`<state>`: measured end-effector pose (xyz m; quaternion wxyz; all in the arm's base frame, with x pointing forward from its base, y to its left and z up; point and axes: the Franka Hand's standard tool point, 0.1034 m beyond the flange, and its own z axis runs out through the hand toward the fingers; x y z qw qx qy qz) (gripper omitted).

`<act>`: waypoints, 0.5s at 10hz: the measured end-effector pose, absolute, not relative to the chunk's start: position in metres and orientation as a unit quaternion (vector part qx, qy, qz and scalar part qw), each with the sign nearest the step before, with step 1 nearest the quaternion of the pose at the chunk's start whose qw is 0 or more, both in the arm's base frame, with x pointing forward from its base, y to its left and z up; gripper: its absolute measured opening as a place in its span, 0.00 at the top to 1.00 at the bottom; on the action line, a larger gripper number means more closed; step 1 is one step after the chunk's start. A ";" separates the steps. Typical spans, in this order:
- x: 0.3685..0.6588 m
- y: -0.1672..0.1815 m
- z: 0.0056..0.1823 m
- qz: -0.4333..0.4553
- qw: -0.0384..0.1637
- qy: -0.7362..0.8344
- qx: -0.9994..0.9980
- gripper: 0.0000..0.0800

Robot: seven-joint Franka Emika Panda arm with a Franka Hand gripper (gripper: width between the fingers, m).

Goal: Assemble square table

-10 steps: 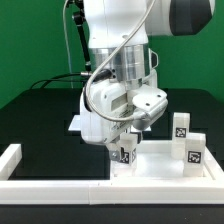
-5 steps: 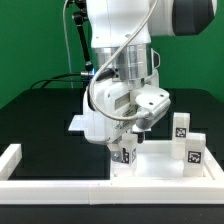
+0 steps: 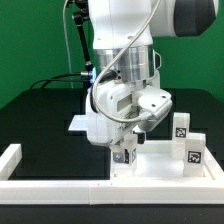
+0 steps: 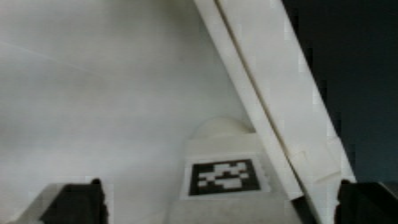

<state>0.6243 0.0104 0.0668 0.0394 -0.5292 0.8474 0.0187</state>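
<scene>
The square table's white slab (image 3: 158, 162) lies at the front on the exterior view's right. A short white leg (image 3: 125, 157) with a black-white tag stands upright at its near-left corner. My gripper (image 3: 124, 151) hangs over that leg, open, a finger on each side and apart from it. In the wrist view the tagged leg (image 4: 228, 172) rises between my dark fingertips (image 4: 71, 204), with the gripper (image 4: 217, 206) wide around it and the slab's pale face (image 4: 107, 100) behind. Two more tagged legs (image 3: 180, 127) (image 3: 192, 150) stand upright on the slab's right side.
A low white border wall (image 3: 60, 186) runs along the front and up the left side (image 3: 12, 155). The marker board (image 3: 77, 124) lies flat behind the arm. Black cables (image 3: 60, 82) trail over the black tabletop at the back.
The jaws have spread a little wider around the leg, which stays standing in place. The arm has barely moved.
</scene>
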 end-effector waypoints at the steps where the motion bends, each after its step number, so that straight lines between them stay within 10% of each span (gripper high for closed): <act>1: 0.627 0.014 0.071 0.021 0.041 0.847 -0.530 0.19; 5: 0.644 0.067 0.132 0.026 0.082 0.833 -0.547 0.19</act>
